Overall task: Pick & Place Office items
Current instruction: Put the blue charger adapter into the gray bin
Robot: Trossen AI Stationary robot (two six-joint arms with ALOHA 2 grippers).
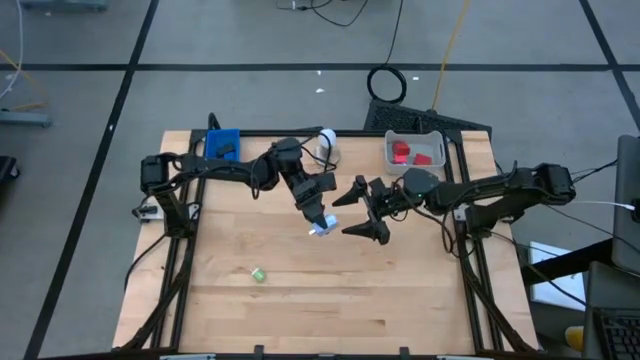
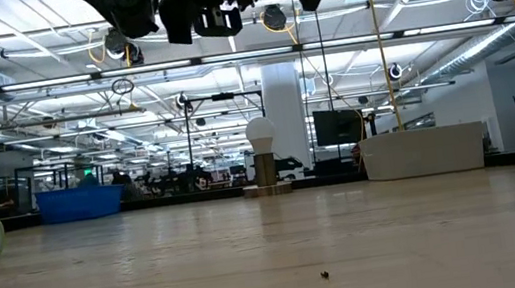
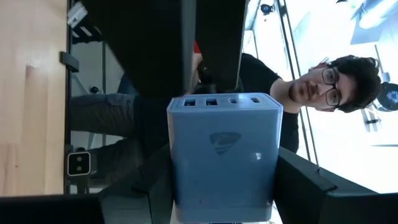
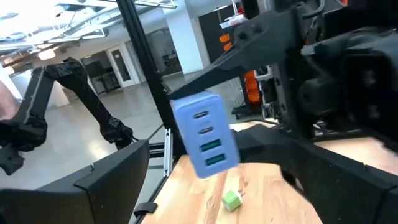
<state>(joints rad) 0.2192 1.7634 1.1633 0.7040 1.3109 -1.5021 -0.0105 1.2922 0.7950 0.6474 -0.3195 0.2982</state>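
A large open robotics lab or industrial workspace. A wooden worktable [image 1: 330, 290] sits on a grey concrete floor [image 1: 80, 110] marked with dark lines. Beyond it are white pillars [image 2: 285, 110], exposed ceiling trusses, strip lights, monitors [image 2: 338, 125] and cables.

Blue tray [image 1: 221, 144] & grey tray [image 1: 414, 148] at far edge; white ball [image 2: 260, 133] btwn.

A: Colour entries, high view. Desk [image 1: 300, 300] pale wood with plank grain; arms black.
B: Block [image 1: 322, 227] in the left pincer [image 1: 321, 224], frame centre?
A: Light blue, with dark port slots and two green ones.
B: Others?
A: Green bit [image 1: 258, 274] lower left; blue tray [image 1: 221, 144] upper left; grey tray [image 1: 414, 149] upper right holding red blocks [image 1: 410, 153].
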